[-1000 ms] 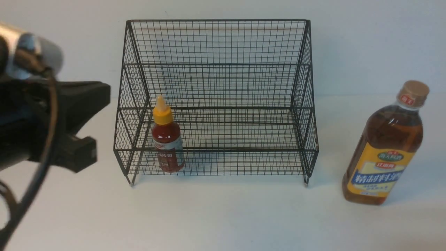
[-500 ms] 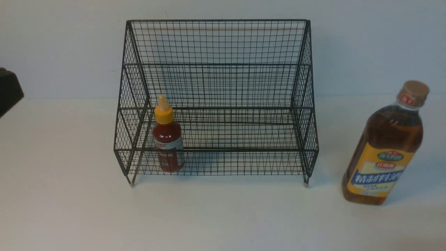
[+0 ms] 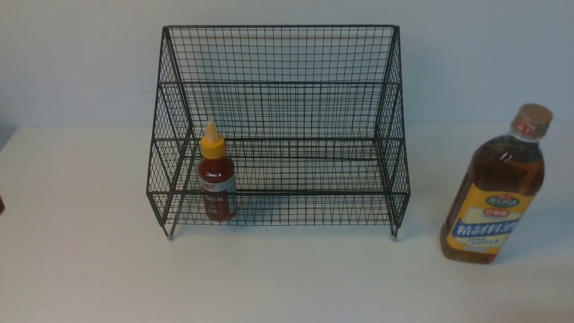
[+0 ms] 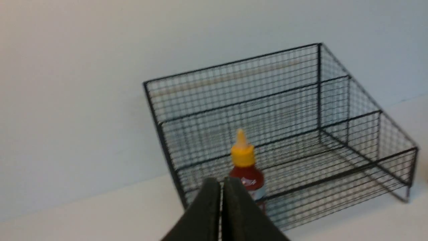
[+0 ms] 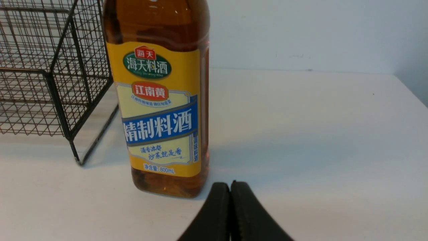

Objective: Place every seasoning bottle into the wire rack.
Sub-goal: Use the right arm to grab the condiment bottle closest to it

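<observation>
on your white desk [image 3: 287, 278], a small red sauce bottle [image 3: 217, 179] stands inside the black wire rack [image 3: 278, 83]. a tall amber bottle [image 3: 493, 193] stands outside it. your left pincer [image 4: 220, 183] and right pincer [image 5: 230, 185] are closed, empty.

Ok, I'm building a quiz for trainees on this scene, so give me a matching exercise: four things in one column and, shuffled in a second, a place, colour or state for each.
Things:
1. red sauce bottle
2. amber bottle
3. wire rack
4. right pincer

Place, colour or state:
a. stands outside the rack, to its right
b. shut, holding nothing
c. upright in the rack's lower front, at the left end
d. black mesh, sloping front

Pairs: 1-c, 2-a, 3-d, 4-b.
</observation>
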### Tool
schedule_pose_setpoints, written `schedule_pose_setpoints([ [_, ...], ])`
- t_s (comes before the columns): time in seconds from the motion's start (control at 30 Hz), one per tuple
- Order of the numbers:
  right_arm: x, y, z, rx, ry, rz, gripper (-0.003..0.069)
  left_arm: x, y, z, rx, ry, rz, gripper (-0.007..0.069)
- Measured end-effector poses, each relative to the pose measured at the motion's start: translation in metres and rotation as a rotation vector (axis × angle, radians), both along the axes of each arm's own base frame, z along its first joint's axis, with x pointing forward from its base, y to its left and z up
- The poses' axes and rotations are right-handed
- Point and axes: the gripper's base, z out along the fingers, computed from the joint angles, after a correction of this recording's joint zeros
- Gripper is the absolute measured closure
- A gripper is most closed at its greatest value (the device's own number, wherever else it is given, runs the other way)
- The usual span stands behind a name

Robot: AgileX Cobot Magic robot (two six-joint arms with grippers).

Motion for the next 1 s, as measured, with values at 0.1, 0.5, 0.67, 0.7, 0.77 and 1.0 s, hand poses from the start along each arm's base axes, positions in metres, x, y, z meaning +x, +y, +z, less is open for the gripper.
schedule_pose_setpoints([
  [0.1, 0.0, 0.0, 0.0, 0.0, 0.0, 0.0, 0.0673, -0.002, 0.006, -0.038, 0.005, 0.025, 0.088, 0.0629],
  [0.5, 0.0, 0.0, 0.0, 0.0, 0.001, 0.0, 0.0673, 0.002, 0.011, -0.143, 0.038, 0.238, 0.203, 0.0629],
  [0.67, 0.0, 0.0, 0.0, 0.0, 0.001, 0.0, 0.0673, 0.002, 0.011, -0.143, 0.033, 0.239, 0.204, 0.0629],
  [0.7, 0.0, 0.0, 0.0, 0.0, 0.001, 0.0, 0.0673, 0.002, 0.011, -0.143, 0.033, 0.239, 0.204, 0.0629],
  [0.77, 0.0, 0.0, 0.0, 0.0, 0.001, 0.0, 0.0673, 0.002, 0.011, -0.143, 0.033, 0.239, 0.204, 0.0629],
  [1.0, 0.0, 0.0, 0.0, 0.0, 0.001, 0.0, 0.0673, 0.002, 0.011, -0.143, 0.033, 0.239, 0.204, 0.0629],
])
